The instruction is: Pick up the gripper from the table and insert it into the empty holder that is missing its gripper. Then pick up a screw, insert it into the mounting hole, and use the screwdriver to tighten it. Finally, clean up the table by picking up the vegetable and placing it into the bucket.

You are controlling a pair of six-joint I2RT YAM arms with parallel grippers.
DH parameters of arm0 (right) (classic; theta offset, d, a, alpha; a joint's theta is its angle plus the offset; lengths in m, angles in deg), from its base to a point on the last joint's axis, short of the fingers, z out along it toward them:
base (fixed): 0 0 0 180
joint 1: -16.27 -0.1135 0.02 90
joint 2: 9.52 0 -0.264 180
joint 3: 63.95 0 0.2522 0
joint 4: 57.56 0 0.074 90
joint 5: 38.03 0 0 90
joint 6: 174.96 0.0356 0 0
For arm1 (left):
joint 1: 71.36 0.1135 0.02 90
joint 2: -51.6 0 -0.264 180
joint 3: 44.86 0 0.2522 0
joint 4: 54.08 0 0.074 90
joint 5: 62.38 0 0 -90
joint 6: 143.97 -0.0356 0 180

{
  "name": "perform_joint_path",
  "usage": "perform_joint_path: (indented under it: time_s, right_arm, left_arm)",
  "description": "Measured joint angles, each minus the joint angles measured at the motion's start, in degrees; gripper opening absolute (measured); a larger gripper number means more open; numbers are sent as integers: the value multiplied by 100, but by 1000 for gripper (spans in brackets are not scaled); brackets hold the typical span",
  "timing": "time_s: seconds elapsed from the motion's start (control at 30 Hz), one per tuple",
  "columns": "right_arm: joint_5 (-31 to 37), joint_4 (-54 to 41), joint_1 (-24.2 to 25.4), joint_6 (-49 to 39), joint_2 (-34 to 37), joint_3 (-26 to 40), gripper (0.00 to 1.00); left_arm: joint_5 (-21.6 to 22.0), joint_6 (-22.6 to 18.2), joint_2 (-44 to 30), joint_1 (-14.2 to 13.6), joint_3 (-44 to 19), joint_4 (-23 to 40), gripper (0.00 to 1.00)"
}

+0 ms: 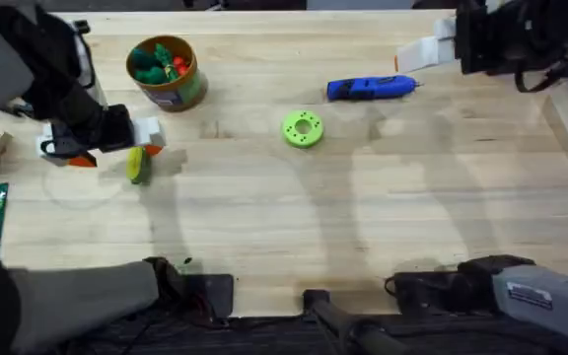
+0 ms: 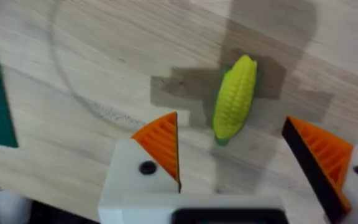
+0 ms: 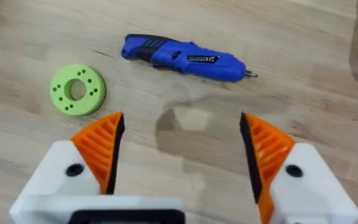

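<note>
We hold our left gripper (image 2: 232, 155), spread wide, just above the vegetable (image 2: 234, 96), whose long axis lies between its 2 pads, nearer than the spread right gripper (image 3: 182, 152).

You won't find any wording you can read here. The screwdriver (image 3: 185, 58) carries a small black label with white print on its blue body, too fine to make out. The bucket (image 1: 170, 74) has a label whose lettering can't be told, and the grey arm link (image 1: 543, 293) bears an unreadable white sticker
</note>
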Motion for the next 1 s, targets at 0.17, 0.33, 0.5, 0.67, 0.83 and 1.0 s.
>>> perform_joint_path:
  time_s: [0.17, 0.33, 0.5, 0.67, 0.83, 1.0]
  right_arm:
    - [0, 0, 0, 0, 0, 0, 994]
    - [0, 0, 0, 0, 0, 0, 993]
    - [0, -70, 0, 0, -1, 0, 993]
    - [0, -217, 0, 0, 0, 0, 993]
    - [0, -238, 0, 0, -1, 0, 992]
    - [0, -238, 0, 0, 0, 0, 992]
  left_arm:
    - [-391, -384, -444, 363, 0, -245, 986]
    - [-536, -793, -946, 377, 0, -542, 986]
    - [-801, -943, -1252, 364, -76, -568, 552]
    - [-827, -1014, -1314, 355, -171, -586, 19]
    - [-839, -1039, -1318, 355, -177, -566, 22]
    - [-1352, -1406, -1325, 403, -235, -243, 22]
